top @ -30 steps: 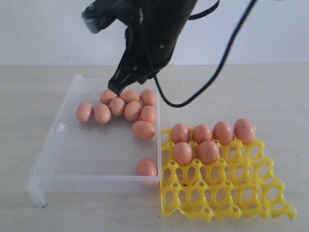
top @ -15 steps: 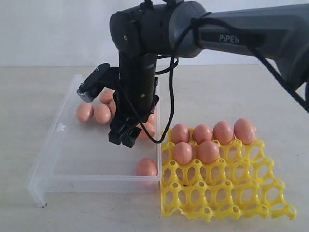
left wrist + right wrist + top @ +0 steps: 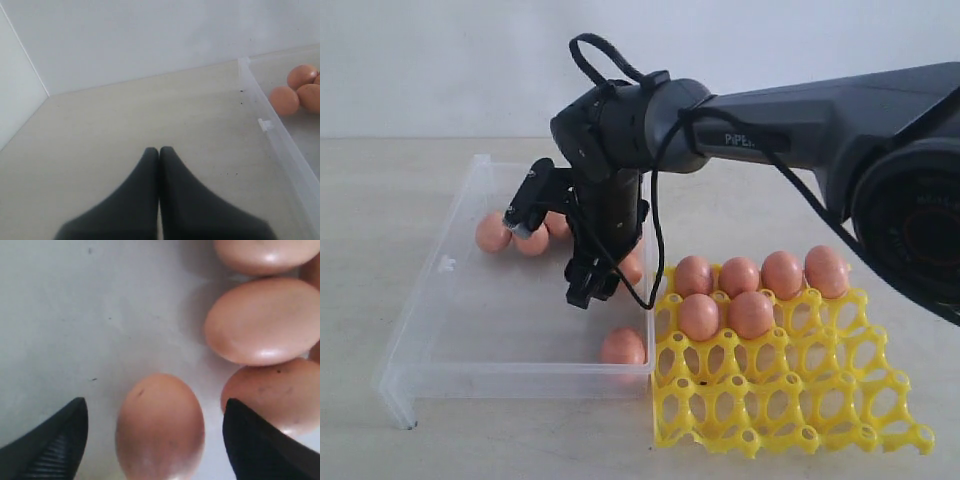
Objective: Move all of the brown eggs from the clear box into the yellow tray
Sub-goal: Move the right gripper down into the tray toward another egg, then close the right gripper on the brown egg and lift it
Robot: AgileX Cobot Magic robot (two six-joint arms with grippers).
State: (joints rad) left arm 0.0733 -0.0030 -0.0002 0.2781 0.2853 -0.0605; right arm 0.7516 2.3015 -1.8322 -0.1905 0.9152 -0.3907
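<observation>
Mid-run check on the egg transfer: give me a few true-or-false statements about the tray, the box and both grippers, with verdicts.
1. The yellow tray holds six brown eggs. True.
2. The right gripper is shut on an egg. False: its jaws stand open on either side of one egg lying on the box floor.
3. The left gripper is shut and holds nothing. True.
4. The clear box has no eggs in it. False: several lie in it, including a lone egg near the corner beside the tray.
5. The tray's two rows nearest the exterior camera are full. False: those cups are empty; the eggs sit in the two far rows.
</observation>
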